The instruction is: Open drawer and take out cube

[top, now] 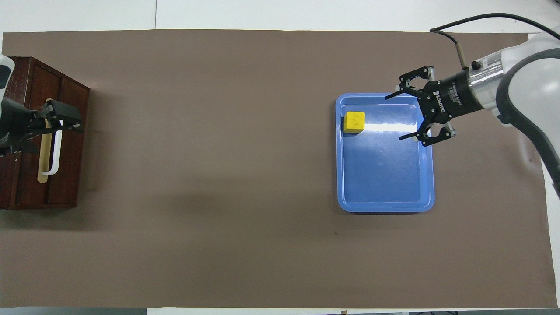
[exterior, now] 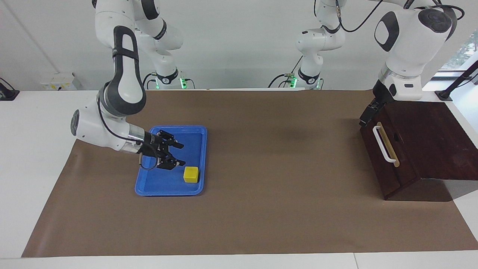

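Cube (exterior: 191, 174) sits in blue tray (exterior: 164, 188), toward right arm's end of desk (exterior: 261, 209). Right pincer (exterior: 172, 154) over tray, fingers spread, empty, w/ cube just beside. Left pincer (exterior: 368, 114) at drawer (exterior: 388, 157) corner, fingers hidden; drawer closed.

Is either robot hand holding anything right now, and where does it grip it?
Nothing is held. The right hand hangs open over the blue tray, apart from the yellow cube lying in it. The left hand is open over the closed drawer.
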You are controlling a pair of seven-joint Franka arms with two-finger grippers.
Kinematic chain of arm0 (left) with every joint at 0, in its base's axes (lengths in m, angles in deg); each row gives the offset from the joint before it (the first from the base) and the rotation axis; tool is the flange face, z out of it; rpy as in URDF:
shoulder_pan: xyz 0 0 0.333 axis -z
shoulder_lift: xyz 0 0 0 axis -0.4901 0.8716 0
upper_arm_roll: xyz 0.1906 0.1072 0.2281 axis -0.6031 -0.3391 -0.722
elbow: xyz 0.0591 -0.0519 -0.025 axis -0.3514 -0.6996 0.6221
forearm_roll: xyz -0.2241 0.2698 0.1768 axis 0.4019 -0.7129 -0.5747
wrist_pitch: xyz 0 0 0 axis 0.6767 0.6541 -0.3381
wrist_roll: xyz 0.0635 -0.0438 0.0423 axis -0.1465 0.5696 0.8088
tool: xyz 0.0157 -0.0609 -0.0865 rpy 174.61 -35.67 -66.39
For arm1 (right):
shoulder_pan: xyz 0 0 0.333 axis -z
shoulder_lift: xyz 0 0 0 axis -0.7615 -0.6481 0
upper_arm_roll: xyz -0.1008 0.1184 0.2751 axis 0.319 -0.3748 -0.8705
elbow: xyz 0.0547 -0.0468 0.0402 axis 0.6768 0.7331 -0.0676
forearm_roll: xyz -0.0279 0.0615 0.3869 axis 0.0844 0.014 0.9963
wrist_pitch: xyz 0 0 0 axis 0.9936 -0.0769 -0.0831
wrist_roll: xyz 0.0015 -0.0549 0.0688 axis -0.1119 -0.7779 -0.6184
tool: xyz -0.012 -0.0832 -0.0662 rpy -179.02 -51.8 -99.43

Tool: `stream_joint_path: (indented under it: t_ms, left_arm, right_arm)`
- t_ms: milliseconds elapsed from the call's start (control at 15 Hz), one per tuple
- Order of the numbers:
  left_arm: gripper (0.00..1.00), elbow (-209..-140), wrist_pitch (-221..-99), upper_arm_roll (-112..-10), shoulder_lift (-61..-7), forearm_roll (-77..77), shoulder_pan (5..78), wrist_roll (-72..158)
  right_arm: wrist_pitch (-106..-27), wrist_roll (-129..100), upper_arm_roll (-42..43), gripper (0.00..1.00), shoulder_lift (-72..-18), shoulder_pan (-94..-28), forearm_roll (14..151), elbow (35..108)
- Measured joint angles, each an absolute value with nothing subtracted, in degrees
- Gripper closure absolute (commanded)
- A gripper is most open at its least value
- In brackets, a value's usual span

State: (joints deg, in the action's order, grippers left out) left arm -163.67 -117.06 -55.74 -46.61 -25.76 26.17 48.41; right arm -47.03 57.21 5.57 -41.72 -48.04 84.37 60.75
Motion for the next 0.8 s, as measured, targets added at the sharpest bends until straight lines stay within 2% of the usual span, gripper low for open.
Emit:
stream_joint_path:
  t_ms: [199, 532, 797]
  left_arm:
    - [0.00, -164.23, -115.04, -55.98, -48.42, -24.87, 26.05, 35.67]
    - [0.00, -164.22, -114.62, -54.29, -49.60, -22.67, 26.68, 36.94]
    - [0.00, -164.16, -114.65, -54.19, -49.63, -22.67, 26.91, 37.54]
  right_arm:
    - [-41.29, 50.48, 5.10, 0.00, -36.71, -48.08, 73.04, 57.15]
    - [-35.87, 20.02, 5.73, 0.00, -30.59, -47.88, 57.99, 55.30]
    - [-35.88, -2.31, 5.73, 0.00, -29.65, -47.60, 50.40, 55.33]
